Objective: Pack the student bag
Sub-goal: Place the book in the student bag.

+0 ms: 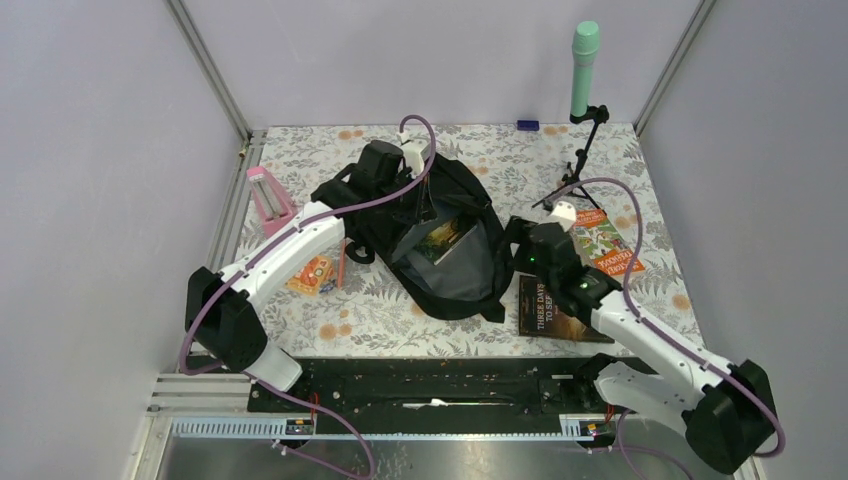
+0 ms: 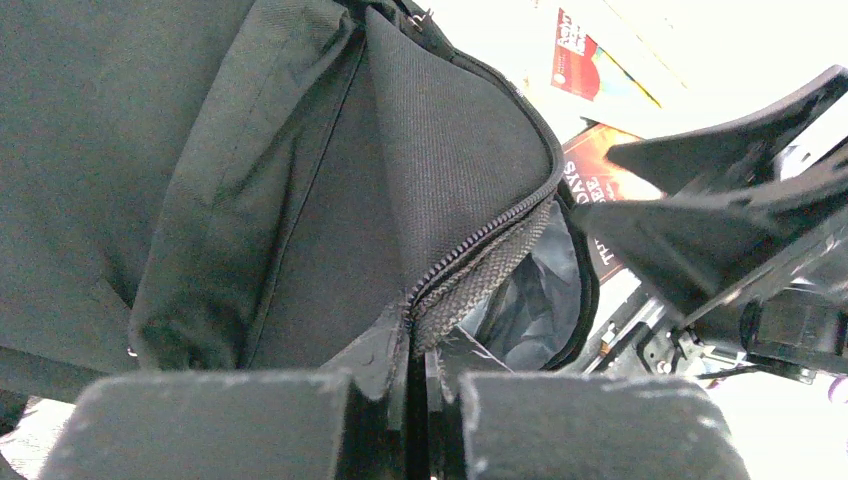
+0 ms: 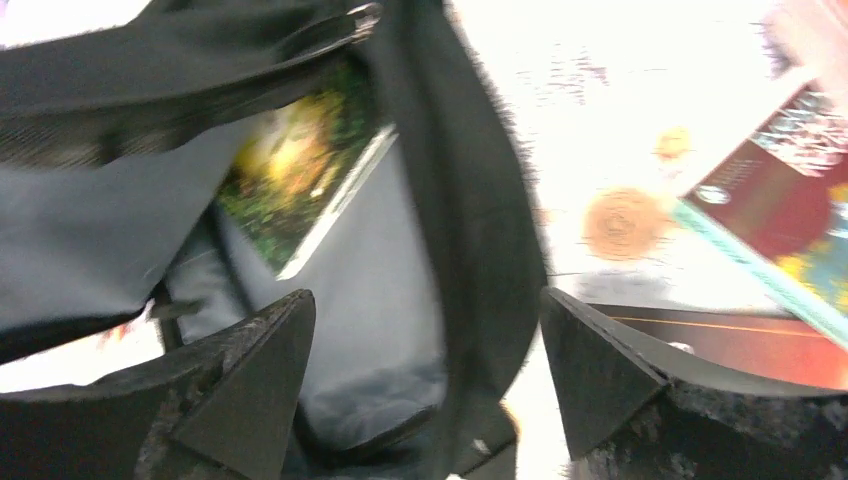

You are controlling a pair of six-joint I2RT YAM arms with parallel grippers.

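The student bag (image 1: 455, 275) is laid mid-table, its zip edge pinched by the clenched left gripper (image 2: 418, 395); the right gripper (image 3: 422, 305) is spread wide and empty over the rim. Should that pinch slip, the mouth could be closed and packing blocked

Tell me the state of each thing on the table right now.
Black fabric backpack: unzipped, main compartment gaping, grey lining showing.
Green-covered book: closed, lying inside the backpack.
Dark brown paperback book: closed, flat on the table.
Left hand: shut on the backpack's zip edge.
Right hand: open, astride the backpack's rim.
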